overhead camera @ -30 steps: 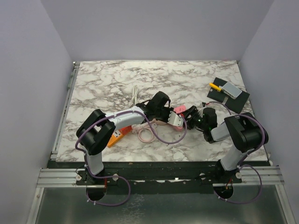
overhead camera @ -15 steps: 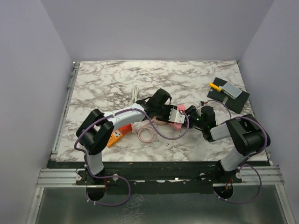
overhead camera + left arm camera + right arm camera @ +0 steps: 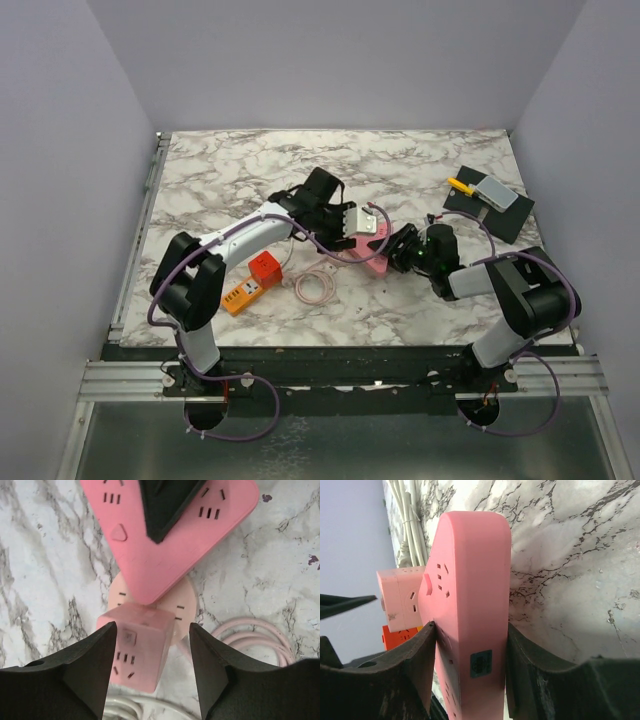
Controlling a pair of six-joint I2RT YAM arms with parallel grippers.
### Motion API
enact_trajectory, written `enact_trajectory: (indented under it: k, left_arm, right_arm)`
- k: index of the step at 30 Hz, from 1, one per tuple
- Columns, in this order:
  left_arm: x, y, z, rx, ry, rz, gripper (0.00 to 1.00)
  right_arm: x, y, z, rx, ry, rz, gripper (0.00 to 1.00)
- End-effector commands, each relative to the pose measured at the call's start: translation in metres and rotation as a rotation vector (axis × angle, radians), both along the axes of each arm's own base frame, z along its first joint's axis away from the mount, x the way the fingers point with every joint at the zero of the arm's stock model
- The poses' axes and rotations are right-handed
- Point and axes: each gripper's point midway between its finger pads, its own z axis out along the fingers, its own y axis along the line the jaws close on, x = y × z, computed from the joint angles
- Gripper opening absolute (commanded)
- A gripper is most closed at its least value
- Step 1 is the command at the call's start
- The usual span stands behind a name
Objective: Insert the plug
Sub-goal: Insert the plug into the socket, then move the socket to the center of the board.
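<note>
A pink power strip (image 3: 470, 580) has its socket face up, and my right gripper (image 3: 470, 627) is shut on its two sides. A pale pink cube plug (image 3: 137, 650) sits by the strip's (image 3: 150, 545) corner, and the cube (image 3: 397, 597) also shows beside the strip in the right wrist view. My left gripper (image 3: 152, 627) is open, one finger on each side of the cube with gaps between. In the top view the left gripper (image 3: 350, 225), the cube (image 3: 374, 222), the strip (image 3: 372, 254) and the right gripper (image 3: 402, 246) are bunched at mid-table.
A coiled pink cable (image 3: 315, 288) lies in front of the strip. An orange socket block (image 3: 250, 285) sits to the left, and a white cable (image 3: 290, 205) lies behind the left arm. A black pad (image 3: 490, 205) with a grey piece lies at the far right.
My left gripper has opened and drawn back toward the far left. The right gripper has closed tighter on the pink strip.
</note>
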Motion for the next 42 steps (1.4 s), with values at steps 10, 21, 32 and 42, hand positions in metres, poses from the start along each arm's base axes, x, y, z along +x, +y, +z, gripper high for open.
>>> enact_trajectory:
  k: [10, 21, 32, 42]
  left_arm:
    - [0.004, 0.020, 0.058, -0.154, 0.081, 0.143, 0.62]
    - [0.013, 0.039, 0.042, -0.134, 0.085, 0.290, 0.99]
    - [0.024, 0.034, 0.027, -0.183, 0.144, 0.458, 0.99]
    - [0.034, 0.027, 0.004, -0.133, 0.130, 0.510, 0.99]
  right_arm:
    - [-0.060, -0.043, -0.101, -0.293, 0.274, -0.029, 0.18]
    - [-0.060, -0.043, -0.093, -0.278, 0.257, -0.037, 0.52]
    - [-0.038, -0.050, -0.026, -0.299, 0.127, -0.104, 1.00]
    - [-0.036, -0.082, 0.043, -0.454, 0.030, -0.176, 1.00]
